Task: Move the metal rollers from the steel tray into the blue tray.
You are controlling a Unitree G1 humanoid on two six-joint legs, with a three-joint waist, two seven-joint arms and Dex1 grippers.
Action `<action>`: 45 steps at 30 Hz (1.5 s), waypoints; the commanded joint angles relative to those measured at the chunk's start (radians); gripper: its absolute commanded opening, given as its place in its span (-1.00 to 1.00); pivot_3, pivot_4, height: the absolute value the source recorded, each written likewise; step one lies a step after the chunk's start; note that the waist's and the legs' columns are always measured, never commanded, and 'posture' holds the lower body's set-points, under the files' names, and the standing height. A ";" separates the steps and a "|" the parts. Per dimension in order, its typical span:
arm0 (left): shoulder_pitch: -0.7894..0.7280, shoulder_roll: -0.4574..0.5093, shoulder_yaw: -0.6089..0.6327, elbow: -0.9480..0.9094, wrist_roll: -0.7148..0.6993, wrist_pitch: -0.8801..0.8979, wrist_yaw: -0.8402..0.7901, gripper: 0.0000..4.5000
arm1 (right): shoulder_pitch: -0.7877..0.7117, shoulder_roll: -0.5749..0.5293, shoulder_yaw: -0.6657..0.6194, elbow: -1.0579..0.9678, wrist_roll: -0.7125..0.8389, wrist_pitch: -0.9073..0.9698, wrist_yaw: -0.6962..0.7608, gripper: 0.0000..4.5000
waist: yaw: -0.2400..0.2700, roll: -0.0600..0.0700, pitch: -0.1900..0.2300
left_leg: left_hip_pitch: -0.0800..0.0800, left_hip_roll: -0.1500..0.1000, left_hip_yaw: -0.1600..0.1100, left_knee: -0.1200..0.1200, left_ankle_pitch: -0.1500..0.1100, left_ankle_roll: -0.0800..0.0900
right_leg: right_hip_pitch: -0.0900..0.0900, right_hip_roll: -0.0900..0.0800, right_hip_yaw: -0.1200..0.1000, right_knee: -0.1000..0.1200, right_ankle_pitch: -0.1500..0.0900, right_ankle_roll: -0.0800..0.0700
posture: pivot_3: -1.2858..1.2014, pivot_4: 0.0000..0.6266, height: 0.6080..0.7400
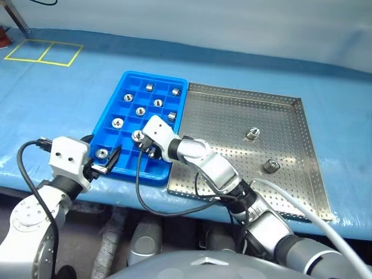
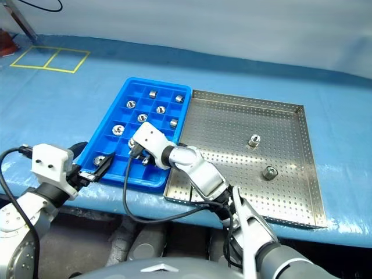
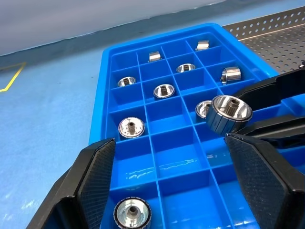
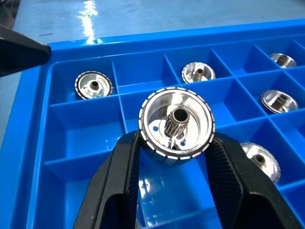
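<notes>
Pinched by the right gripper (image 4: 174,157), a metal roller (image 4: 177,123) hangs above the blue tray (image 4: 33,114); released off-centre, it could straddle a divider. Left gripper (image 3: 181,181) gapes empty.

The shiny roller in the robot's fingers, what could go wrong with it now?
The right gripper pinches the held roller only by its rounded sides above the blue tray, so it might slip out early. Several compartments nearby already hold rollers, so it could land on one instead of in a free cell. The open left gripper sits close by, and the two could bump.
</notes>
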 commanded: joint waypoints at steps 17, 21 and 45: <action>0.097 0.031 0.044 -0.075 -0.088 -0.027 -0.050 0.80 | -0.108 0.153 -0.014 0.241 -0.061 -0.177 0.053 -0.26 | 0.014 0.000 0.000 | 0.001 0.001 -0.002 -0.007 0.002 -0.003 | -0.002 0.001 -0.002 0.000 -0.003 -0.003 | 0.39 -0.52 1.00; 0.100 0.031 0.027 -0.065 -0.090 -0.036 -0.048 0.80 | -0.130 0.174 -0.028 0.294 -0.073 -0.202 0.035 -0.26 | 0.017 0.000 0.000 | 0.001 0.001 -0.002 -0.007 0.002 -0.003 | -0.001 0.000 -0.003 0.000 -0.004 -0.003 | 0.40 -0.52 1.00; 0.044 0.047 -0.041 -0.045 -0.099 -0.032 -0.042 0.80 | -0.121 0.187 -0.032 0.324 -0.109 -0.228 0.050 0.61 | 0.018 0.000 0.000 | 0.002 0.001 -0.002 -0.008 0.002 -0.003 | -0.001 0.001 -0.003 0.000 -0.005 -0.006 | 0.37 -0.52 1.00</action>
